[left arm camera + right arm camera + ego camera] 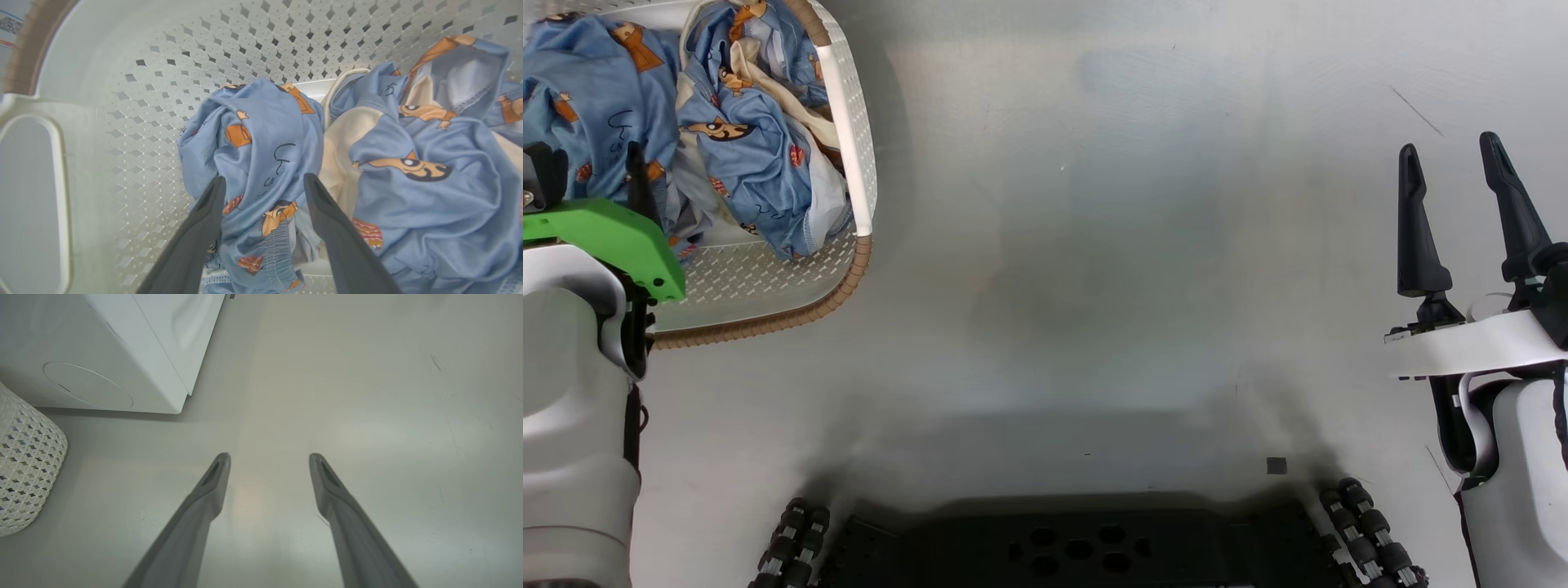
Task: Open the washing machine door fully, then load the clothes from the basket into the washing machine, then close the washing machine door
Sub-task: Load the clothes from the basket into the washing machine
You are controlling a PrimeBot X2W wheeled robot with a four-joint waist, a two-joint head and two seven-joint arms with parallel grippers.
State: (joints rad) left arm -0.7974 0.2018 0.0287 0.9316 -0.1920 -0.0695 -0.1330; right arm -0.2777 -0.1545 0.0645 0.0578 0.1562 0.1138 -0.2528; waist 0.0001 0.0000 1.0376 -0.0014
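Left end effector (264, 178) is down inside the basket (854, 139), fingers spread wide astride a bunched ridge of the clothes (261, 134), nothing clamped yet. Best play: sink a touch deeper, close on the thick fold, then lift straight up past the basket rim. Right end effector (1450, 147), spread and empty, hangs well away from the basket. The washing machine (102, 347) stands just beside the basket.

We recorded a laundry area: white washing machine (122, 335), perforated basket (854, 147) of clothes (743, 139), bare pale-grey floor (1094, 245).
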